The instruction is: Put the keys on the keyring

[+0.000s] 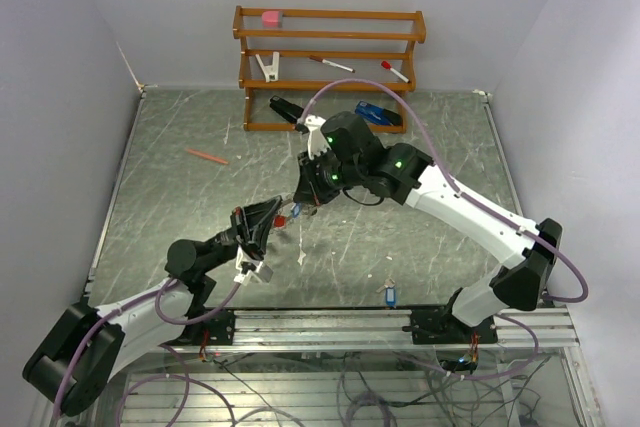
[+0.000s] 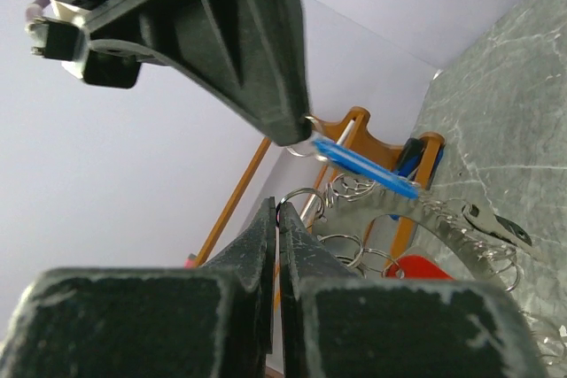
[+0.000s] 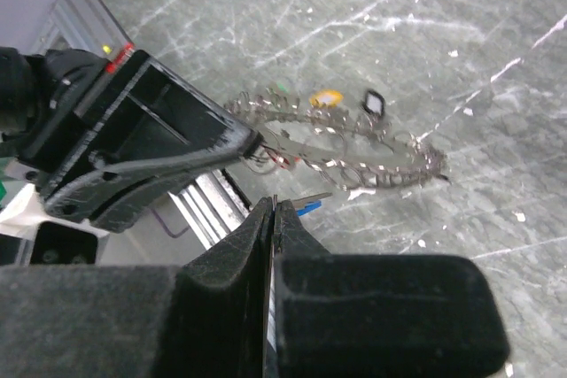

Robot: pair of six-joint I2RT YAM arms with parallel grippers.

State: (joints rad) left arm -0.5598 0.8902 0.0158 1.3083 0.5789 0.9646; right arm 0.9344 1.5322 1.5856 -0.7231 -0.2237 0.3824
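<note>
In the middle of the top view, the two grippers are meeting almost tip to tip. The left gripper [image 2: 277, 219] is pressing its fingers together on the thin wire of the keyring [image 3: 354, 152]. It is gripping the ring's left end as the right wrist view shows it. The rest of the ring is trailing toward the right of that frame, over the table [image 1: 440, 237]. Whether its far end is touching the surface cannot be told.

The right gripper [image 3: 273, 212] is clamping its fingers on a key [image 2: 363, 165], whose blue tag is sticking out just beside the ring's rim. A second key [image 1: 389, 295] is lying alone near the bottom of the top view, just above the rail [image 1: 330, 322] and well apart from both grippers.

A rack [image 1: 330, 47] is lining the table's upper edge, with a stapler [image 1: 378, 115] at its foot, near the right arm's wrist. The left part of the table is lying open, with only a pen [image 1: 207, 156] resting there.
</note>
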